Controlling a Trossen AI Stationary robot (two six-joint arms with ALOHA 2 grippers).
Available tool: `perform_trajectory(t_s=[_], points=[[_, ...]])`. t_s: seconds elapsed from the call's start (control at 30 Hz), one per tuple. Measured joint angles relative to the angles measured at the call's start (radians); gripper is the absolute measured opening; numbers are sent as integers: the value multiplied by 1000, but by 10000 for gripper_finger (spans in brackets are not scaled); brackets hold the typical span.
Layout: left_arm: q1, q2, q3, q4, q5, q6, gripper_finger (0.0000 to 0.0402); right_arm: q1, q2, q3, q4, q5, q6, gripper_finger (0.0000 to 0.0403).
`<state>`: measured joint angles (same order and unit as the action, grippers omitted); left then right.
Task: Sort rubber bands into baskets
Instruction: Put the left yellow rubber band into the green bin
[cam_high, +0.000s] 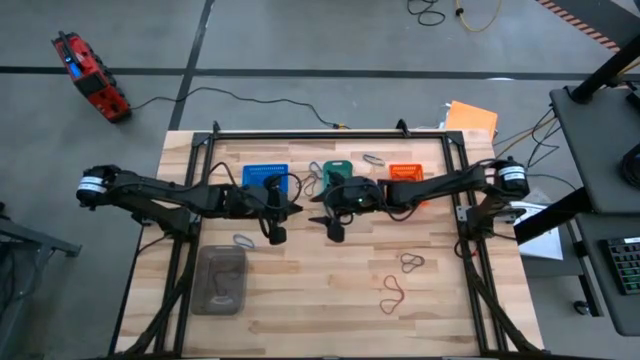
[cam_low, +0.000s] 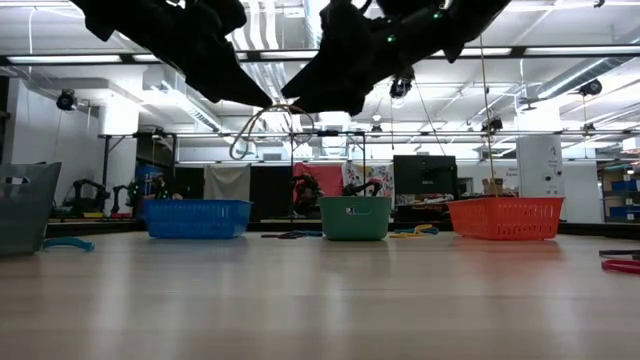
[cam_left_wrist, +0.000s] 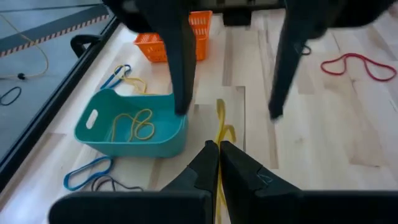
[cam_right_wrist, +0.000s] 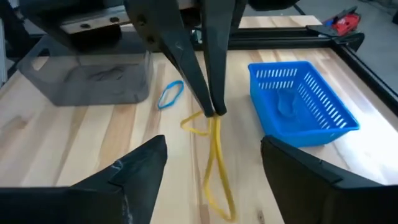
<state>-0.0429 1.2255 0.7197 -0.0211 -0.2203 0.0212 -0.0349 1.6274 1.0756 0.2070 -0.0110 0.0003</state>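
My left gripper (cam_left_wrist: 219, 146) is shut on a yellow rubber band (cam_right_wrist: 214, 162) above the table's middle, between the blue basket (cam_high: 265, 178) and the teal basket (cam_high: 338, 172). My right gripper (cam_right_wrist: 213, 142) is open just to the right of it (cam_high: 325, 222). Its fingers stand on either side of the hanging band without touching it. The teal basket (cam_left_wrist: 127, 127) holds yellow bands. The orange basket (cam_high: 405, 175) stands to the right of it. In the low view the band's loop (cam_low: 252, 135) hangs high above the tabletop. My left gripper pinches one spot of the yellow band's loop (cam_right_wrist: 214, 117) between its two fingertips (cam_right_wrist: 208, 102). The fingers come from above, slanting down. The band hangs slack below them, lifted clear of the table.
A clear grey container (cam_high: 220, 280) stands at the near left, with a blue band (cam_right_wrist: 171, 93) beside it. Red bands (cam_high: 392, 293) and a grey one (cam_high: 412, 262) lie near right. Other bands lie on both sides of the teal basket (cam_left_wrist: 87, 174).
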Motion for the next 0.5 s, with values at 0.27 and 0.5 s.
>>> perform_trajectory(t_s=[0.27,0.5], points=[[4,0,0,7,0,13,0,-7,83,74,-41,11,-39,241],[6,0,0,6,-9,23,0,-10,88,96,-77,11,-63,138]])
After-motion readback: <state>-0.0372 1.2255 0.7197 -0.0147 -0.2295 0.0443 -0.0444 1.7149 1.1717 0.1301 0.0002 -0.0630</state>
